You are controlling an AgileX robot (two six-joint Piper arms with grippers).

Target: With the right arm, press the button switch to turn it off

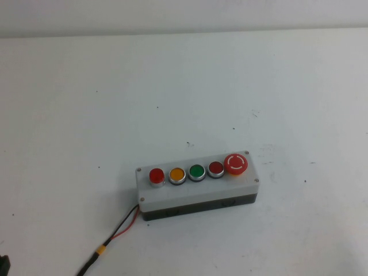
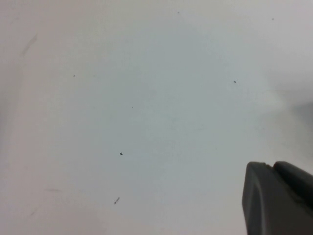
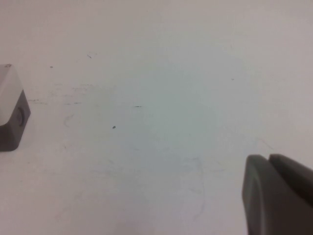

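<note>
The button switch (image 1: 156, 175) is a small bright-red push-button with a silver rim. It is the leftmost button on the light-grey box (image 1: 195, 194) lying near the table's middle. Only the tip of my left gripper shows in the high view, in the bottom left corner. My right gripper (image 3: 269, 159) is shut and empty, over bare white table. An end corner of the box (image 3: 11, 112) shows at the edge of the right wrist view, well away from the gripper. My left gripper (image 2: 274, 166) is shut and empty, over bare table, with no box in its view.
On the box stand an orange button (image 1: 177, 173), a green button (image 1: 196, 171), a maroon button (image 1: 216, 168) and a large red mushroom-head button (image 1: 236, 163). A red and black cable (image 1: 115, 236) runs from the box's left end to the table's front edge.
</note>
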